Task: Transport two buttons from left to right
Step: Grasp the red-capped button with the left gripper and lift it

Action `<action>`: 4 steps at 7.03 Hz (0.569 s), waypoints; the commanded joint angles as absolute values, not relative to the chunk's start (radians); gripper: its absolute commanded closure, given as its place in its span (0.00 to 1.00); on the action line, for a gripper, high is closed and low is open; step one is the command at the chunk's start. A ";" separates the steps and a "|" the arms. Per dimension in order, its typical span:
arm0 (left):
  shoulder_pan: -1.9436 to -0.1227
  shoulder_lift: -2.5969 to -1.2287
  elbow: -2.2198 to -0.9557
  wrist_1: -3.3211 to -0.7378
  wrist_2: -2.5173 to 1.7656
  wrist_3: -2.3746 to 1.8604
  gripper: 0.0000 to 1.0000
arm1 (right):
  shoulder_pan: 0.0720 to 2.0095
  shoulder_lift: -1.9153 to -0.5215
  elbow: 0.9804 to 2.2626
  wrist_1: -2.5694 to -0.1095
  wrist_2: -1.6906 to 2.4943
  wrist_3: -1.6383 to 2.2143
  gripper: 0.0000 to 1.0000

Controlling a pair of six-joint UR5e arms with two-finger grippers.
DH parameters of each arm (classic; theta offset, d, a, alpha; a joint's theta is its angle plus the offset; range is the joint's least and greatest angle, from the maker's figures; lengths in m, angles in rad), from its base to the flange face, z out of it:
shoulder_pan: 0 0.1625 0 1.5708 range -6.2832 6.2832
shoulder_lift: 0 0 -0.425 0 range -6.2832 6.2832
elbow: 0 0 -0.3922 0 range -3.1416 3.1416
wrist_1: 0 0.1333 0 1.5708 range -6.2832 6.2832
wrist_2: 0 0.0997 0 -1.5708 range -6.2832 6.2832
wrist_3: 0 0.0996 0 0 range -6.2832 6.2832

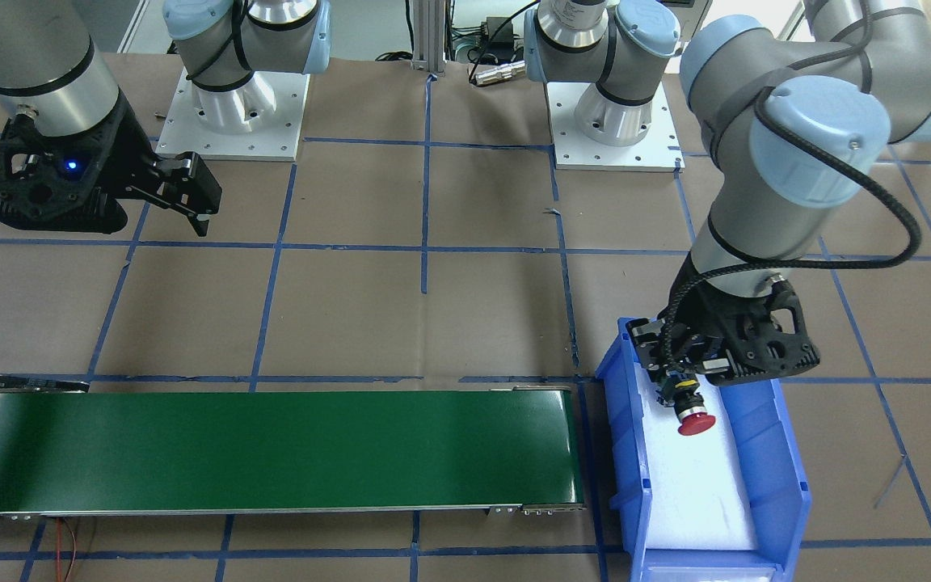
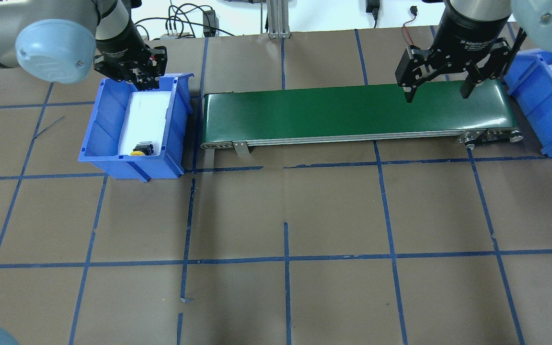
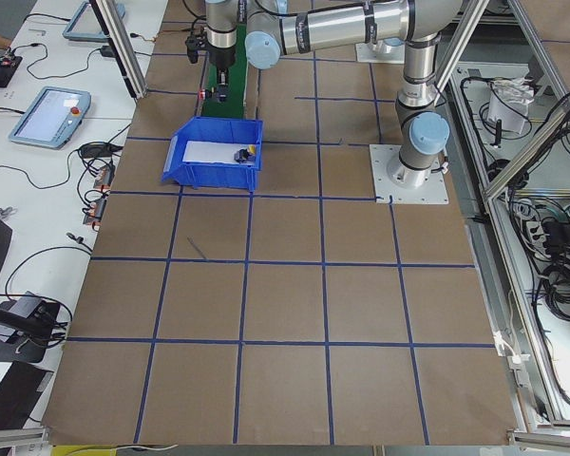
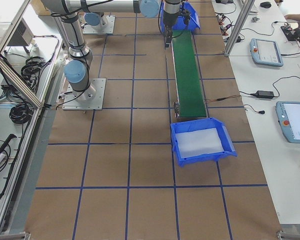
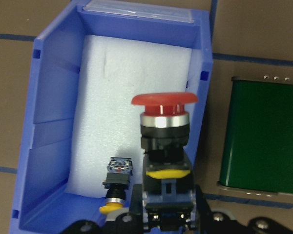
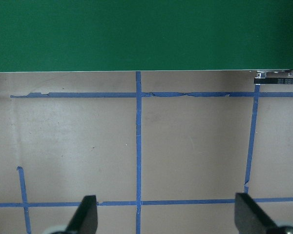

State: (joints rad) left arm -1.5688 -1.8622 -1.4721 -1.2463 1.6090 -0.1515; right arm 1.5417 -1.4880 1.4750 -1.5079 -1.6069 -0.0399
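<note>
Left end effector (image 1: pixel 676 388) hovers over blue bin (image 1: pixel 782 457), clamping red button (image 1: pixel 692 421).

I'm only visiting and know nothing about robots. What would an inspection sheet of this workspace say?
Surface: table covered in brown paper, blue tape grid.
Job's things: red button held over the left blue bin; yellow button lying on its foam; green conveyor between the bins; right blue bin lined with foam.
Clutter: small metal cylinder between the arm bases.
End effectors: left end effector shut on red button; right end effector open near the conveyor's right end.
Cables: black hose looped along left arm.
Surroundings: control screens and cords on side benches.
</note>
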 commanded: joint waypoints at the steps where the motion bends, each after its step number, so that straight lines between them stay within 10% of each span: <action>1: -1.653 -1.955 -1.451 -1.166 1.601 -0.230 0.77 | 1.542 -1.488 1.476 -1.508 -1.608 -0.040 0.00; 4: -1.771 -2.060 -1.443 -1.134 1.601 -0.314 0.77 | 1.542 -1.486 1.476 -1.508 -1.606 -0.040 0.00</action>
State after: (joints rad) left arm -1.7234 -2.0179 -1.4451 -1.1474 1.6005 -0.2784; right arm 1.5417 -1.4871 1.4756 -1.5079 -1.6069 -0.0399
